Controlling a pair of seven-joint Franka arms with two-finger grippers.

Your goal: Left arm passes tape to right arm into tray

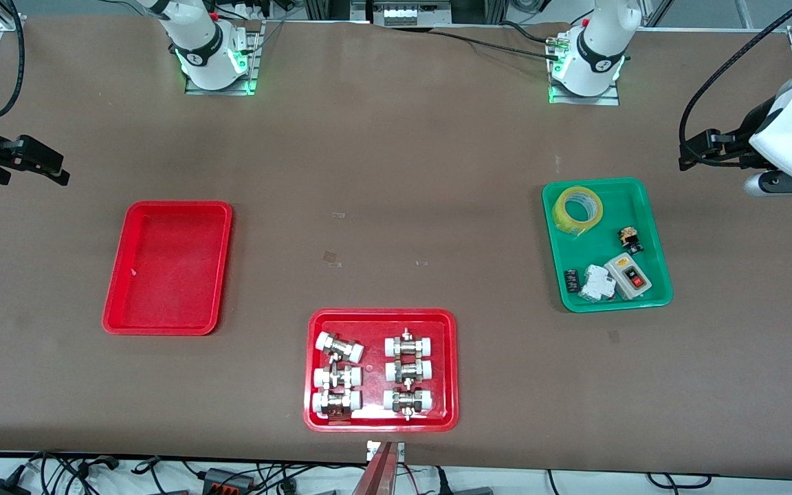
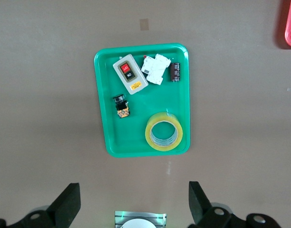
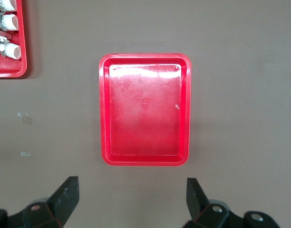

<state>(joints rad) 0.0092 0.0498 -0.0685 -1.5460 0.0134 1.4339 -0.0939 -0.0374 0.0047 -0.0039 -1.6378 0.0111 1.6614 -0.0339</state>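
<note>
The tape (image 1: 578,208), a yellow translucent ring, lies flat in the green tray (image 1: 647,227), in the corner farthest from the front camera. It also shows in the left wrist view (image 2: 163,131). The plain red tray (image 1: 168,267) sits empty toward the right arm's end of the table and shows in the right wrist view (image 3: 145,109). My left gripper (image 1: 698,151) is open and empty, up in the air over bare table beside the green tray (image 2: 136,137). My right gripper (image 1: 42,165) is open and empty, up over bare table beside the plain red tray.
The green tray also holds a grey switch box (image 1: 630,275), a white breaker (image 1: 595,282) and a small black-and-orange part (image 1: 630,238). A wider red tray (image 1: 381,421) with several pipe fittings sits mid-table near the front edge.
</note>
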